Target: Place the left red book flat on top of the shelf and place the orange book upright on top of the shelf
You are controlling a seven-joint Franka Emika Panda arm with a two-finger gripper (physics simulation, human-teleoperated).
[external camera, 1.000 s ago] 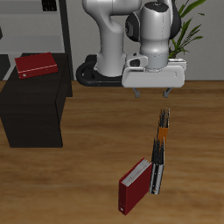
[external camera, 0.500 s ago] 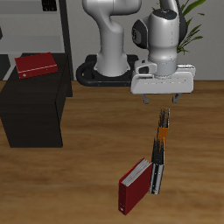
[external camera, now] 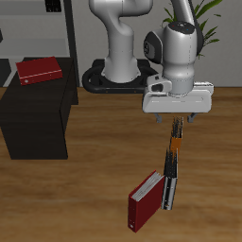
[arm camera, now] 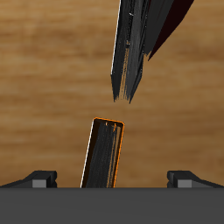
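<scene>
The orange book (external camera: 174, 144) stands upright on the wooden table; its top edge shows in the wrist view (arm camera: 105, 153). My gripper (external camera: 178, 117) is open and empty just above it, with a finger (arm camera: 39, 178) out to either side of the book. One red book (external camera: 38, 70) lies flat on top of the black shelf (external camera: 36, 121). The other red book (external camera: 145, 200) stands nearer the table's front edge, and part of it shows in the wrist view (arm camera: 172, 24).
A thin dark book stands between the orange book and the standing red book, and also shows in the wrist view (arm camera: 133, 52). A tall thin-framed rack (external camera: 68, 28) stands behind the shelf. A plant (external camera: 202, 28) is at the back.
My gripper has moved sideways and down, from farther back to directly over the orange book. The books have not moved.
</scene>
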